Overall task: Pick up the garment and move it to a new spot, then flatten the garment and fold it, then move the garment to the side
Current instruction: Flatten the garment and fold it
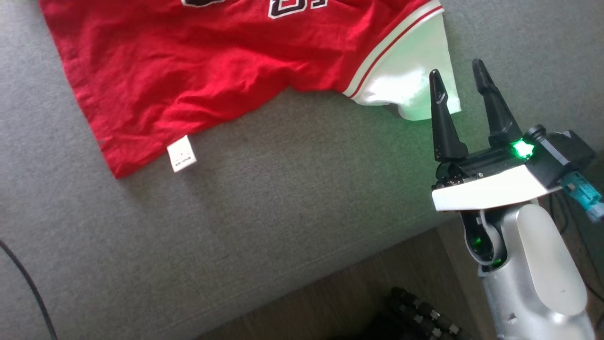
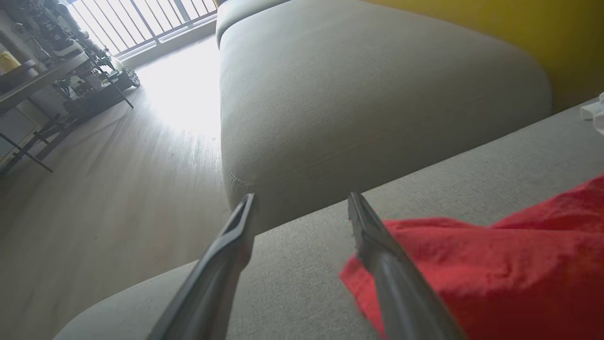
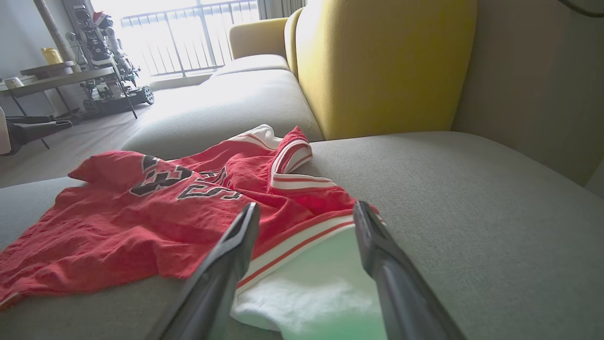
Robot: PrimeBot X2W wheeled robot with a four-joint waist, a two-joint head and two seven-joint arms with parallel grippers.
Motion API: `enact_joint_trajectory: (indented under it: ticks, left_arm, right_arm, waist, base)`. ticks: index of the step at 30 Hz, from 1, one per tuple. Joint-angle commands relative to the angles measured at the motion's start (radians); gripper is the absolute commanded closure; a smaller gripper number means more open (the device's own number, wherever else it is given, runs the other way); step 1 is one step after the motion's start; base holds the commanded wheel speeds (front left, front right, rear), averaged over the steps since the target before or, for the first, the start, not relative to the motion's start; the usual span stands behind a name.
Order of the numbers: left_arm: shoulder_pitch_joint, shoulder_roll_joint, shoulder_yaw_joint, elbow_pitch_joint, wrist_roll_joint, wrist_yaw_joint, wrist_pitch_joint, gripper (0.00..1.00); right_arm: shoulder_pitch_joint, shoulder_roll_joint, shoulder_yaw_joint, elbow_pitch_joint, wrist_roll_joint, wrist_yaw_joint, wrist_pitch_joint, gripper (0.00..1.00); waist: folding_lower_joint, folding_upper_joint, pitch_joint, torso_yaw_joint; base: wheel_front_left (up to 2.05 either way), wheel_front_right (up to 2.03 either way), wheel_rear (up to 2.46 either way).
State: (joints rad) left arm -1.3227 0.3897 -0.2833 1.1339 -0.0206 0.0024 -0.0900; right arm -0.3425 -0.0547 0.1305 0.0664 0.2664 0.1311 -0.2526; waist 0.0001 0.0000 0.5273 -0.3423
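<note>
The left gripper [image 2: 301,197] and right gripper [image 1: 456,68] gape wide, empty. Best pinch the white sleeve [image 1: 410,71] at the right gripper's ten o'clock, then pull toward three o'clock, flattening the shirt [image 1: 198,71].

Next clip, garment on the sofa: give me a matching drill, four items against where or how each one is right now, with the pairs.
Column one:
1. white sleeve
2. label
3. right gripper
4. left gripper

Column two:
A. open, beside a red corner of the garment, near the edge of the seat
B. open, pointing at white cloth
C. sticking out from the red hem onto the grey seat
D. just past the striped trim

Pairs: 1-D, 2-C, 3-B, 4-A
</note>
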Motion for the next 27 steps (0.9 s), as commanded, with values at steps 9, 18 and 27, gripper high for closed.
enact_joint_trajectory:
  ticks: [9,18,27]
  left_arm:
    - [-0.05,0.001,0.023,-0.026,-0.044,0.016,-0.135,0.0]
    - [0.214,-0.055,0.069,-0.287,-0.129,-0.006,-0.171,0.0]
    - [0.724,-0.145,0.109,-0.729,-0.166,0.053,-0.172,0.0]
  right_arm:
    - [-0.006,0.005,-0.006,-0.025,-0.028,0.0,-0.009,0.0]
    - [0.019,0.005,-0.055,-0.011,-0.101,0.0,-0.009,0.0]
    - [0.093,0.005,-0.15,0.027,-0.167,0.0,-0.009,0.0]
  waist:
    - [-0.0001,0.0,-0.067,0.072]
    - [-0.0001,0.0,-0.212,0.176]
    - [-0.0001,0.0,-0.354,0.293]
  base:
    - [0.0,0.0,0.0]
    - [0.0,0.0,0.0]
    - [0.0,0.0,0.0]
